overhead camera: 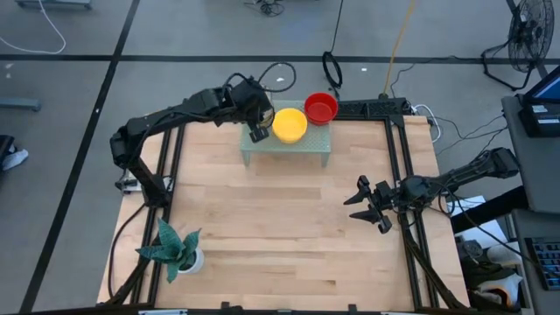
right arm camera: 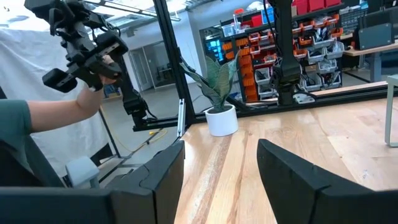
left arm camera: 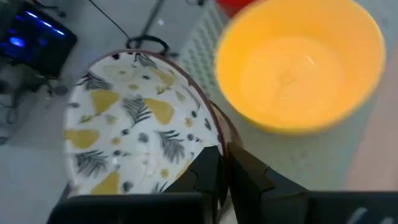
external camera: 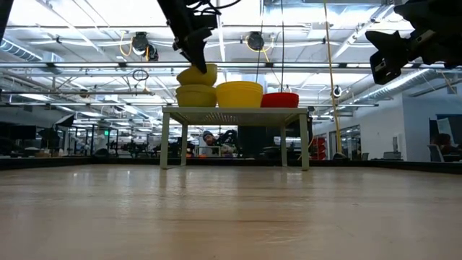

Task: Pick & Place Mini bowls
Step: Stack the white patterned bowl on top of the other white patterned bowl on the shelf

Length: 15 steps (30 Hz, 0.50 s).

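Note:
A pale green perforated rack [overhead camera: 287,149] stands at the table's far edge. On it are a plain yellow bowl [overhead camera: 290,125] and a red bowl [overhead camera: 321,108]. At the rack's left end, my left gripper [overhead camera: 258,129] is shut on a mini bowl [left arm camera: 134,134], white inside with yellow fruit and dark leaves. In the low view this bowl [external camera: 198,74] is yellow outside and sits tilted on top of another yellow bowl [external camera: 196,95]. My right gripper [overhead camera: 367,203] is open and empty above the table's right side. My left gripper holds the patterned bowl by its rim [left arm camera: 217,134], one finger inside the bowl and one outside. The fingers come from above, slanting down. The bowl is tilted right above the lower yellow bowl; whether the two touch, I cannot tell.
A green plant in a white pot [overhead camera: 179,249] stands at the table's near left corner. Bare wood lies between the rack and the near edge. Black frame rails run along the left and right sides. In the right wrist view, a person's hand [right arm camera: 93,93] holds a device beyond the table.

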Each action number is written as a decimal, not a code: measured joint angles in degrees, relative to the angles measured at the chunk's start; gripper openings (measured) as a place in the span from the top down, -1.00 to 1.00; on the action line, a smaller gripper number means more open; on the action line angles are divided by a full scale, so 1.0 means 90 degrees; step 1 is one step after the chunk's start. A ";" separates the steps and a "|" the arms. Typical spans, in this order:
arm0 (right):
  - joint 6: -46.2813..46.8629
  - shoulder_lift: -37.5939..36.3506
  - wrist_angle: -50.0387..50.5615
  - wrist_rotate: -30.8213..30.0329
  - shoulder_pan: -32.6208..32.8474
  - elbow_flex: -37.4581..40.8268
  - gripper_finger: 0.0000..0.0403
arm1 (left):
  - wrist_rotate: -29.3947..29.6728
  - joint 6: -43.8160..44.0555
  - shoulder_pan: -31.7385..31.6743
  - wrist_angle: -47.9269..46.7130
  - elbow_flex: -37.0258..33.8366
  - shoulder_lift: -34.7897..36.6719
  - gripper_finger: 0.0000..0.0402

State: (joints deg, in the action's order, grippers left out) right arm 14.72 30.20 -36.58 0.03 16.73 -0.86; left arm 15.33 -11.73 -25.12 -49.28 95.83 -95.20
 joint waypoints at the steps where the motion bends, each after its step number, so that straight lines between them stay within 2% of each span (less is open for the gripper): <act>1: 0.0000 0.0000 -0.0002 0.0000 0.0000 -0.0001 0.05 | -0.0035 0.0004 0.0015 -0.0074 -0.0002 -0.0007 0.89; 6: -0.0002 -0.0001 0.0000 0.0000 0.0000 0.0000 0.07 | -0.0028 0.0039 0.0095 -0.0180 0.0002 -0.0042 0.96; 11: -0.0001 -0.0001 0.0000 0.0002 0.0000 0.0000 0.05 | 0.0090 0.0044 0.0094 -0.0192 0.0000 -0.0042 0.82; 15: -0.0001 0.0000 0.0000 0.0001 0.0000 -0.0002 0.05 | 0.0084 0.0044 0.0092 -0.0314 0.0000 -0.0095 0.83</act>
State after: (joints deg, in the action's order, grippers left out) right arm 14.71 30.20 -36.58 0.04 16.73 -0.89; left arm 16.08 -11.33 -24.29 -52.11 95.83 -96.05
